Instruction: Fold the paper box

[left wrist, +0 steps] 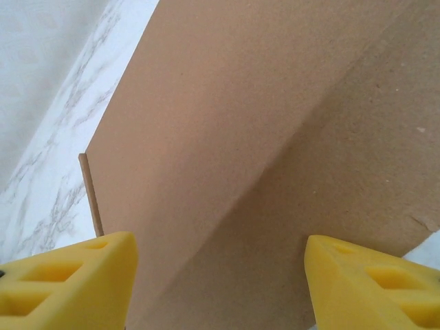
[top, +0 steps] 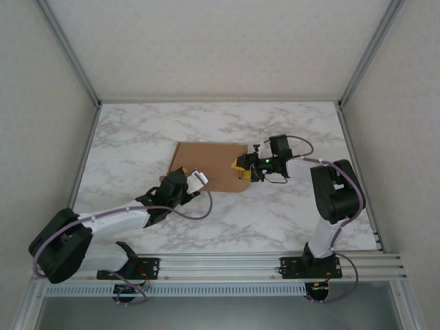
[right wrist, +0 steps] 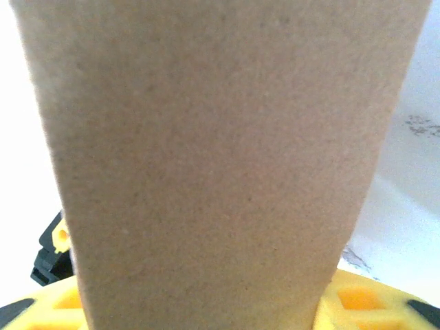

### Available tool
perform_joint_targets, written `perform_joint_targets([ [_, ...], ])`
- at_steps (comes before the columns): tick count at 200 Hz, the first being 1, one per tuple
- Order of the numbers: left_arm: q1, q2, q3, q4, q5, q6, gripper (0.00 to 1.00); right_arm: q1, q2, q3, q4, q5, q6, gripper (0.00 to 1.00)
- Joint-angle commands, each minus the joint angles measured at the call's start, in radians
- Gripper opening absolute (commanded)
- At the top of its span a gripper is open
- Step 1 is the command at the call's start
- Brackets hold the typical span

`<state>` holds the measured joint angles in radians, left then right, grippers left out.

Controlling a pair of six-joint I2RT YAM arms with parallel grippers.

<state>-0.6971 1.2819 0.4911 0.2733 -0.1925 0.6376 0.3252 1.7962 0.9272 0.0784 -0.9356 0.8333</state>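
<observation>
Top external: paper box (top: pixel 208 165) lies mid-table (top: pixel 137 130), left pincer (top: pixel 180 180) at its near-left corner, right pincer (top: pixel 245 167) at its right edge. Left wrist: jaws apart, cardboard cropped. Right wrist: blurred flap covers jaws, grip can't be told.

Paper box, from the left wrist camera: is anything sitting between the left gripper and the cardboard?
Nothing visible stands in the way. The paper box lies directly ahead of the left gripper, whose yellow fingers stand apart. Marble table shows off to the side of the box.
</observation>
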Motion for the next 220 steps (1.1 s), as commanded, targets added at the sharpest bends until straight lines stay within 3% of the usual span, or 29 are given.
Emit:
perform_joint_targets([
  [1,-0.010,0.051,-0.005,0.142,-0.045,0.061,0.65,0.015,-0.039,-0.013,-0.008,-0.016,0.029,0.45],
  [49,-0.017,0.164,-0.014,0.317,-0.087,0.125,0.70,0.039,-0.060,-0.040,0.063,-0.036,0.094,0.45],
  [84,-0.017,0.213,-0.048,0.449,-0.049,0.178,0.70,0.054,-0.078,-0.044,0.076,-0.041,0.118,0.44],
  [162,-0.021,0.257,-0.011,0.397,0.127,0.241,0.71,0.067,-0.109,-0.045,0.054,-0.046,0.128,0.44],
  [185,-0.022,0.286,-0.015,0.437,0.112,0.280,0.72,0.070,-0.125,-0.049,0.051,-0.051,0.128,0.45],
  [220,-0.034,0.340,-0.025,0.600,-0.019,0.329,0.74,0.071,-0.153,-0.065,0.074,-0.058,0.161,0.45],
])
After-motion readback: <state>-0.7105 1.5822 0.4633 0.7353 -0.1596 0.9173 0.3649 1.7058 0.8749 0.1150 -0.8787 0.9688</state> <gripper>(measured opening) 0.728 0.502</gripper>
